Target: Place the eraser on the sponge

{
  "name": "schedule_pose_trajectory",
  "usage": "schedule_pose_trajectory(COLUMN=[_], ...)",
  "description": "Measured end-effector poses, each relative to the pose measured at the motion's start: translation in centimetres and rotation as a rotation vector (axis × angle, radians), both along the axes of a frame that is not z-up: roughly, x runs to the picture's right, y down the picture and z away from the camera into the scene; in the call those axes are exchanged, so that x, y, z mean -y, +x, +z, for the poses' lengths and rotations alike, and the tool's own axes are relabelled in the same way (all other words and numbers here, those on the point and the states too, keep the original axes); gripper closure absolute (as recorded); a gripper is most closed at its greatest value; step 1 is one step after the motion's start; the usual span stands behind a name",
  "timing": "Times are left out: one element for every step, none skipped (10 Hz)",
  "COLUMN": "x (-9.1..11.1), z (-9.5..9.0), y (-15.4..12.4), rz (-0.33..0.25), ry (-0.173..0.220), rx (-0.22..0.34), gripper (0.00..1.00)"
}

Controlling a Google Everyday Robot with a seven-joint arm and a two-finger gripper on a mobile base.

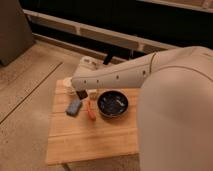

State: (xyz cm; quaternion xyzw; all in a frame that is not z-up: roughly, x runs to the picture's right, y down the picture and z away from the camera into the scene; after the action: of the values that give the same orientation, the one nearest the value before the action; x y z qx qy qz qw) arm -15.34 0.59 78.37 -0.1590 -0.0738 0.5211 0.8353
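Note:
The blue sponge [74, 106] lies flat on the left part of the wooden table [95, 142]. My gripper [80, 93] hangs at the end of the white arm [117, 75], just behind and above the sponge. A small white object [93, 93], possibly the eraser, sits right beside the gripper on its right. The gripper does not touch it.
A black round pan [113, 103] stands right of centre. A thin orange-red pen [91, 111] lies between sponge and pan. A pale cup [67, 81] stands at the table's back left corner. My own arm body fills the right side.

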Motion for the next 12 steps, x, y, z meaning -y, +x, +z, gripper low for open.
schedule_pose_trajectory(x=[-1.1,-2.2,-3.4,-4.6,-5.2,-5.6,-5.6,-5.7,-5.7,-5.8,-5.8,-6.0], z=[0.7,1.5,2.1,3.1,3.7,4.3,4.8,5.2,5.5,6.1,6.6,7.0], y=[-1.3,-2.7,-4.1,-5.3,-5.9,-6.6,-6.7,-6.6,-6.6,-6.1,-5.8,-5.7], rz=[-0.023,-0.051,-0.083,-0.125,-0.15,-0.174,-0.186,-0.196,-0.202,-0.212,-0.22,-0.227], ry=[-0.015,-0.029,-0.044,-0.06,-0.07,-0.079,-0.083,-0.092,-0.098,-0.111,-0.125,-0.136], rx=[0.008,0.013,0.018,0.012,0.006,-0.003,-0.019,-0.036,-0.047,-0.075,-0.097,-0.112], gripper=[1.0,1.0,1.0,1.0,1.0,1.0,1.0,1.0,1.0,1.0,1.0,1.0])
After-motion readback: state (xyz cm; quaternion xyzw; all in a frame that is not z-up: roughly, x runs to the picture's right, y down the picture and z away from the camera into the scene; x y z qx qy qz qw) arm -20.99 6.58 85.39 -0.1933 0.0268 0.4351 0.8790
